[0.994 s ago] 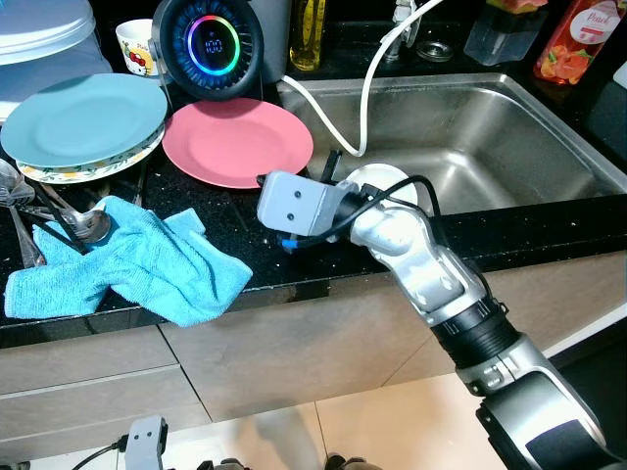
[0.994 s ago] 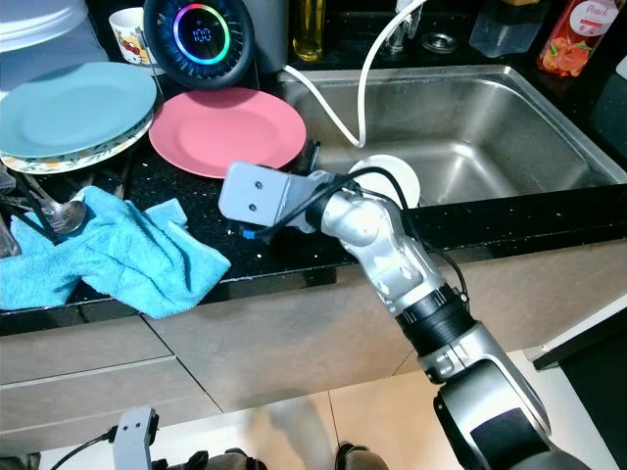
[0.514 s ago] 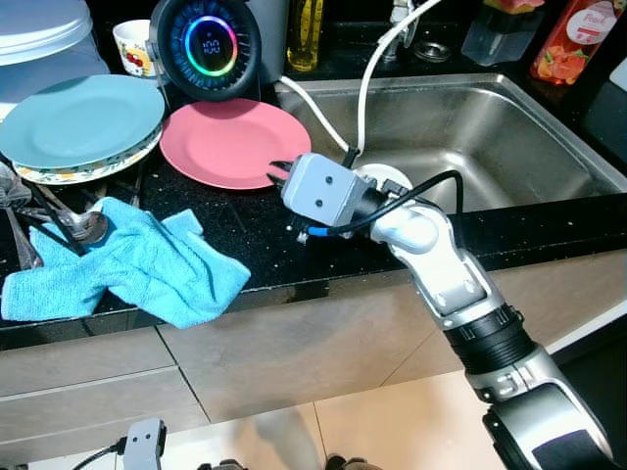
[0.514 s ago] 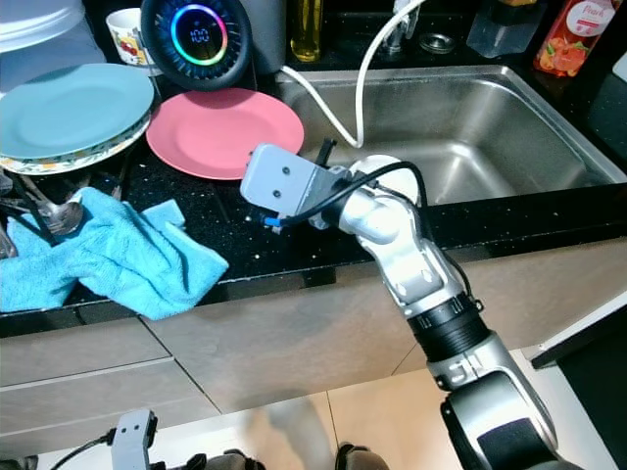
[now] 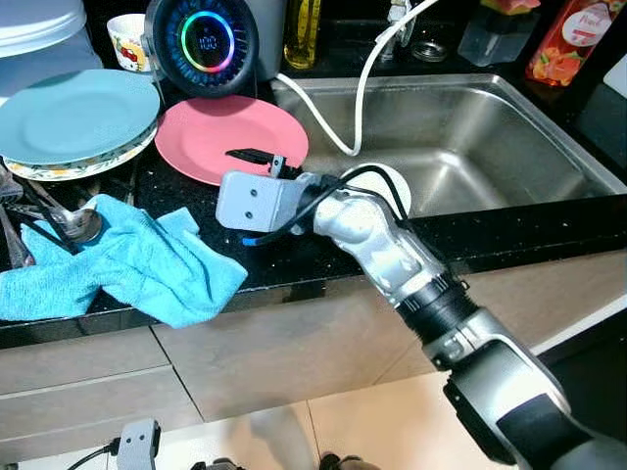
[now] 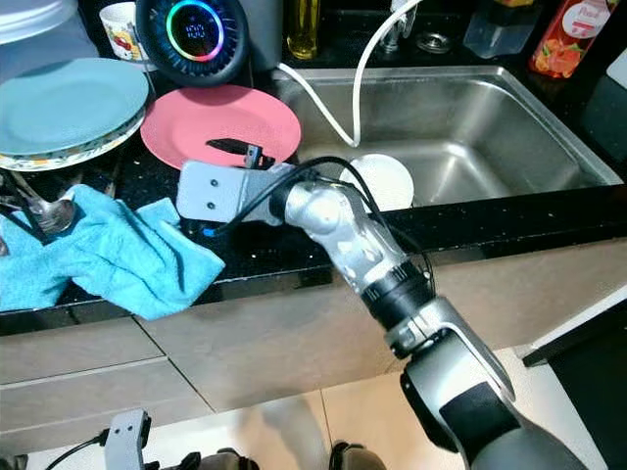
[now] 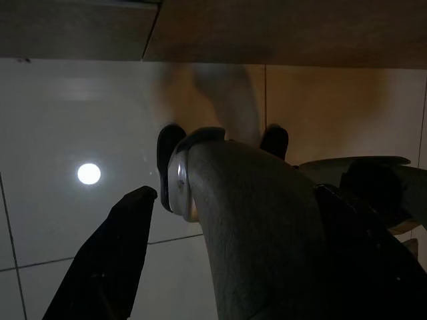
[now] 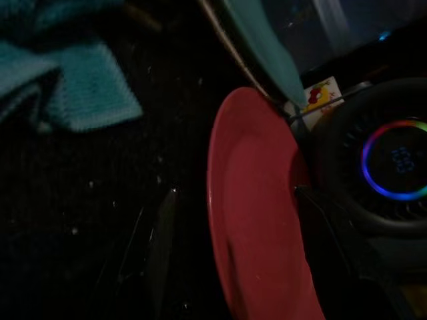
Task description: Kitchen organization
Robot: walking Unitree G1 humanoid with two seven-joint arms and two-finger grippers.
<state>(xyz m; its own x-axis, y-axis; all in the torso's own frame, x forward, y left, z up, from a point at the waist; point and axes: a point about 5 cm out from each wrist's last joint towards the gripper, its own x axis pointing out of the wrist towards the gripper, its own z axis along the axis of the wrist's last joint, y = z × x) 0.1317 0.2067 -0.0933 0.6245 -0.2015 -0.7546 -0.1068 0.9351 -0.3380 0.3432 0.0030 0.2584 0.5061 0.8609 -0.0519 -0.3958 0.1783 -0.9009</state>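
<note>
The right gripper (image 5: 257,159) reaches forward on its bent silver arm (fingers spread apart), the left arm hanging idle.

One pink plate (image 5: 231,137), one blue cloth (image 5: 127,262), one sink (image 5: 470,127), one cup (image 5: 127,39).

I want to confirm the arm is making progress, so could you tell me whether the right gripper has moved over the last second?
Yes. The right gripper has swung toward the robot's left, its fingers now over the near edge of the pink plate.
</note>
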